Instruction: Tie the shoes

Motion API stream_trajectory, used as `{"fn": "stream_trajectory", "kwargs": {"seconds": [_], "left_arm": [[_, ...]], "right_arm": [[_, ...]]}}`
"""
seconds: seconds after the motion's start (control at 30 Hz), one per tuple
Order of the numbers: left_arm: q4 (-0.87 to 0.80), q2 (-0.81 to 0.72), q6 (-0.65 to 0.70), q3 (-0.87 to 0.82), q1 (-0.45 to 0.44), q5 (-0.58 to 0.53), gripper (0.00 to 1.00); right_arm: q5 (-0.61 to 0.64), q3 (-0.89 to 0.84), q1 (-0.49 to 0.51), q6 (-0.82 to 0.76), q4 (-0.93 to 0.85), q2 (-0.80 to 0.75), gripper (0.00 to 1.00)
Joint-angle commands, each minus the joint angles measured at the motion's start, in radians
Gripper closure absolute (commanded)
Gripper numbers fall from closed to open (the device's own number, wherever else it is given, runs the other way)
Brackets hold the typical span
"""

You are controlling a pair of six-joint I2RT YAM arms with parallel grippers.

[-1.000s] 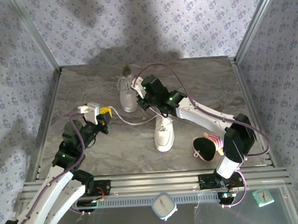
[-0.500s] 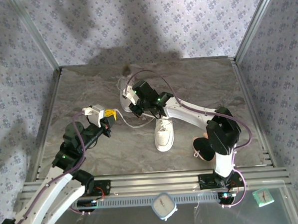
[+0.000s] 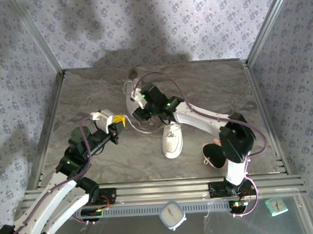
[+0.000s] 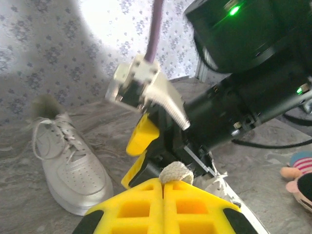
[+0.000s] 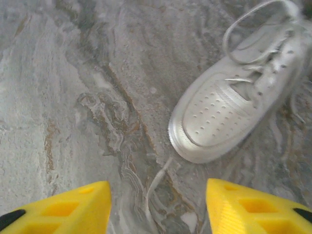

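Far shoe (image 3: 133, 101) upper centre of top view, near shoe (image 3: 172, 140) just below-right; both untied. Lace (image 3: 141, 130) runs through the air from near shoe's top, likely its own, left to left gripper (image 3: 120, 120), clenched on its end. Since a second ago: right gripper (image 3: 137, 111) swung left over far shoe's toe, jaws wide apart; left gripper edged toward centre. Likely handover of lace; knot not begun.

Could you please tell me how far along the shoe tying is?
Done: nothing; laces on the far shoe lie loose. In hand: the left gripper, jaws shut, pinches what looks like a lace end; the right gripper hovers open over the loose lace. Left: all the tying.
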Motion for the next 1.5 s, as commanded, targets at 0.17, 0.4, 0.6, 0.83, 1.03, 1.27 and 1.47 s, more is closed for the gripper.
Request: {"fn": "stream_trajectory", "kwargs": {"seconds": [0.17,0.4,0.6,0.83,1.03,1.27,1.47], "left_arm": [[-0.015,0.141,0.049,0.157,-0.071,0.019,1.0],[-0.042,0.341,0.09,0.32,-0.134,0.004,1.0],[-0.026,0.462,0.103,0.425,-0.18,-0.004,1.0],[-0.051,0.571,0.11,0.533,-0.211,-0.013,1.0],[-0.086,0.624,0.098,0.601,-0.214,-0.047,1.0],[-0.091,0.636,0.095,0.609,-0.214,-0.054,1.0],[-0.093,0.635,0.089,0.605,-0.214,-0.055,1.0]], "right_arm": [[0.151,-0.37,-0.097,0.227,0.099,-0.385,0.41],[-0.094,-0.691,-0.375,0.586,0.195,-0.52,0.46],[-0.227,-0.778,-0.455,0.748,0.312,-0.472,0.51],[-0.361,-0.84,-0.524,0.875,0.465,-0.378,0.57],[-0.421,-0.86,-0.527,0.923,0.556,-0.324,0.57],[-0.43,-0.893,-0.524,0.94,0.583,-0.334,0.56],[-0.455,-0.895,-0.521,0.957,0.623,-0.293,0.56]]}}
